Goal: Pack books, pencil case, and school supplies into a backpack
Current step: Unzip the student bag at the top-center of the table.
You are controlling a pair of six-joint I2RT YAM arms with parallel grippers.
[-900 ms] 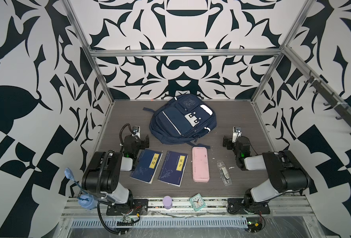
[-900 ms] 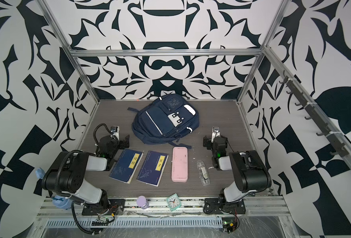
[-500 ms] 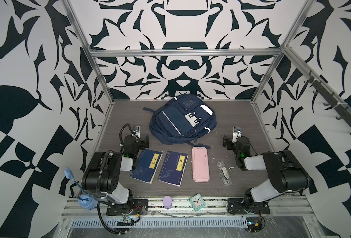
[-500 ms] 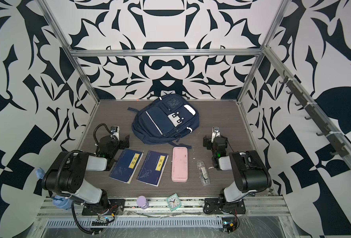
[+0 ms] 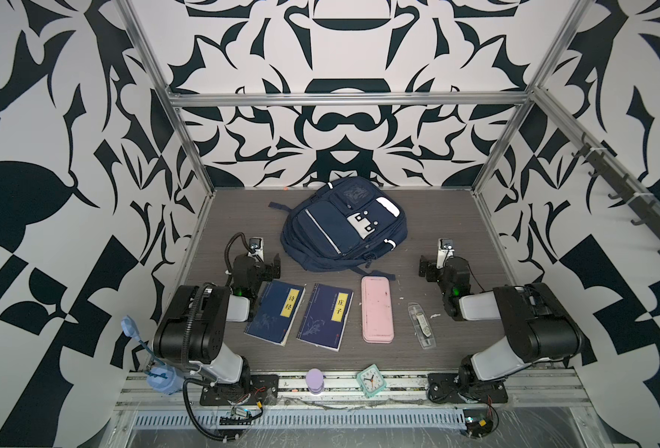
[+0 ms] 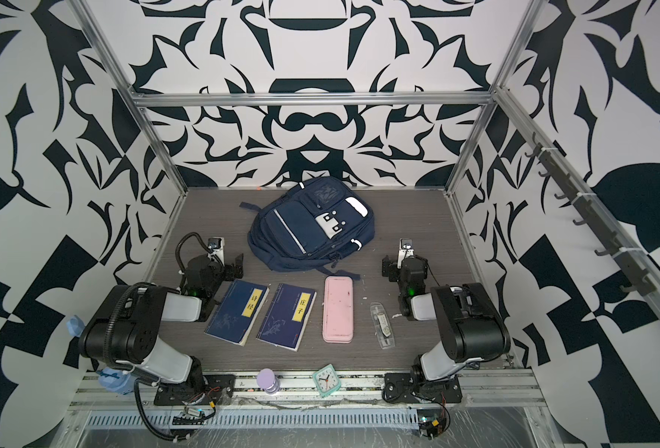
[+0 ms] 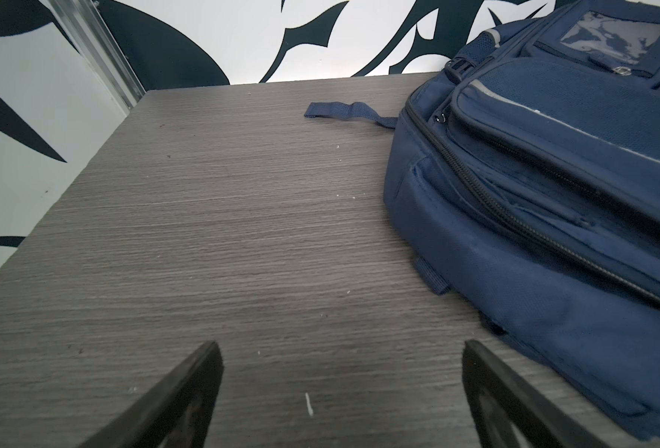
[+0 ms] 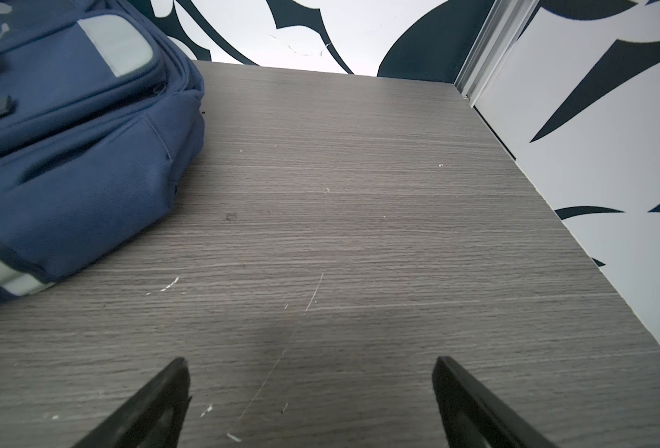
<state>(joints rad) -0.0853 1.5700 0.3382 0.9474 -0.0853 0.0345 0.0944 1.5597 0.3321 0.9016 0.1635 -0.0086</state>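
Lying in a row on the surface (image 5: 456,217) — two blue books (image 5: 274,312), pink pencil case (image 5: 377,309), clear supplies packet (image 5: 420,325) — just nearside of the navy backpack (image 5: 343,229). Spread and empty, the left hand (image 7: 340,343) and right hand (image 8: 311,360) flank the backpack.

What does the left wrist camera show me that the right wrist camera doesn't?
Only the left wrist view: a loose strap lying flat on the table beside the backpack, a long zipper along the bag's side, and its clear window pocket.
Only the right wrist view: the grey reflective patch on the bag's rounded corner.
Both: the backpack at one edge, bare wood-grain table ahead, and an open gripper with nothing between its fingers, the left gripper and the right gripper.
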